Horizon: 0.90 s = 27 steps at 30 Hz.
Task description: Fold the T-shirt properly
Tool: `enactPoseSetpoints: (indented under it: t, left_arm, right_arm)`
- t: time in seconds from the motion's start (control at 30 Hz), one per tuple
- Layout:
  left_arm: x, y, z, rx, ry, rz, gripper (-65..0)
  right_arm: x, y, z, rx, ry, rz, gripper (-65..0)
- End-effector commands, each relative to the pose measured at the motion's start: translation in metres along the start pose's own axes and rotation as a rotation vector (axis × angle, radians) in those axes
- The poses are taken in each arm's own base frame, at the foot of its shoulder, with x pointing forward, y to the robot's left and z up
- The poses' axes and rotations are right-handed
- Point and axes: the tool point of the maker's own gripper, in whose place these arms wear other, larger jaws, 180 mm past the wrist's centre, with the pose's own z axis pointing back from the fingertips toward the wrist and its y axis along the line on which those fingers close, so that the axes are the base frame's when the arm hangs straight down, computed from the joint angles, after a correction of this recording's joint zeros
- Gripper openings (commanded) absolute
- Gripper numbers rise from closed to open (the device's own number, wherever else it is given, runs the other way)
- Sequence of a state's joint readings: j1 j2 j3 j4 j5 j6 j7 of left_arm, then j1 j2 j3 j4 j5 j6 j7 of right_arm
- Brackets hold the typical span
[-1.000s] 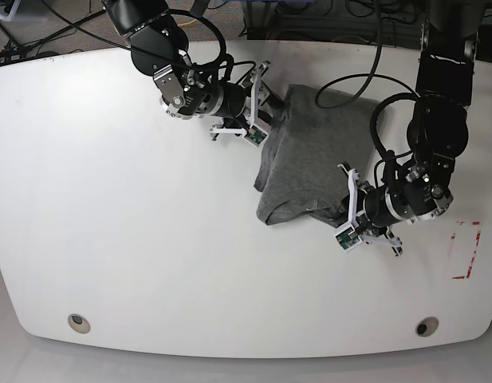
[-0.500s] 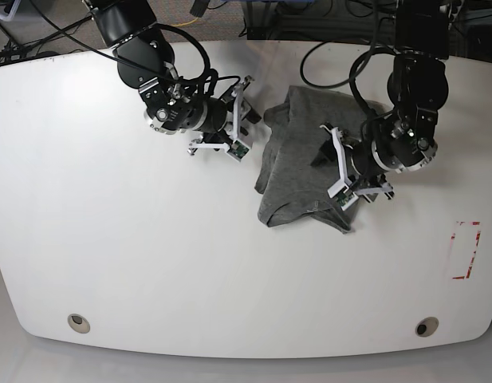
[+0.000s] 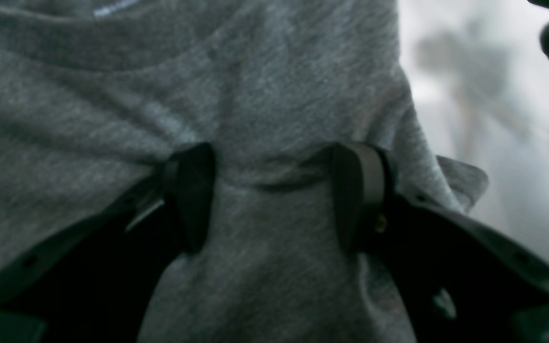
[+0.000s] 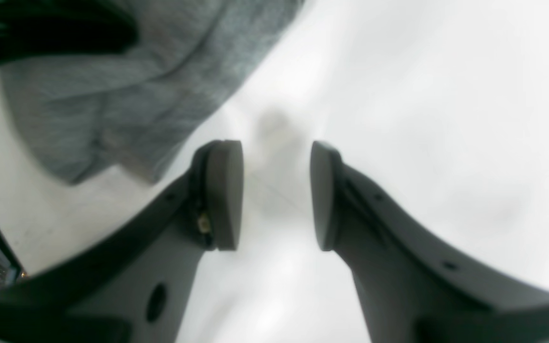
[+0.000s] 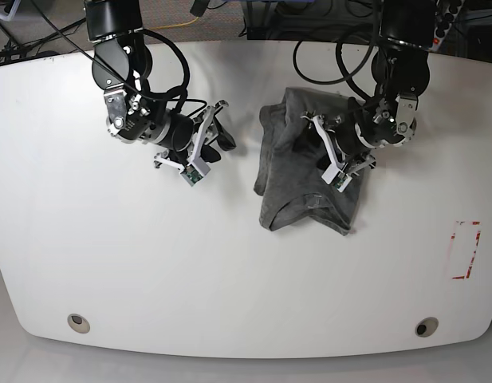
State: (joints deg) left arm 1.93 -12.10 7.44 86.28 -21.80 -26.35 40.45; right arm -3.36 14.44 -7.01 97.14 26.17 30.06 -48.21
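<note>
We found the T-shirt (image 5: pixel 309 159) bunched, partly folded, on the table (image 5: pixel 110 263). The left gripper (image 3: pixel 274 195) stood spread over its cloth, grasping nothing; the right gripper (image 4: pixel 274 195), parted and empty, hung beside the shirt. Next: lower the left gripper onto the shirt's middle, we judged.

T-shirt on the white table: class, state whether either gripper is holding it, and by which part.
Neither holds it. The left gripper is open, its fingers above the T-shirt. The right gripper is open over bare table.
</note>
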Motion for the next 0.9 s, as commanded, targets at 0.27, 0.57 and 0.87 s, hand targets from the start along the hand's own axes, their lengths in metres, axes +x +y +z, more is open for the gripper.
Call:
enactPoseSetpoints:
  t: [0.27, 0.57, 0.87]
  left_arm:
    - [-0.039, 0.135, 0.062, 0.298, 0.112, 0.072, -28.2]
    - [-0.07, 0.223, 0.143, 0.401, 0.179, 0.034, -28.2]
    - [-0.091, 0.27, 0.21, 0.476, 0.242, 0.024, -28.3]
  right_arm:
    - [0.015, -0.014, 0.015, -0.012, -0.049, 0.008, -43.3]
    - [0.017, -0.011, 0.016, -0.009, -0.054, 0.017, -43.3]
    - [0.027, 0.005, 0.027, -0.003, -0.092, 0.063, -43.3]
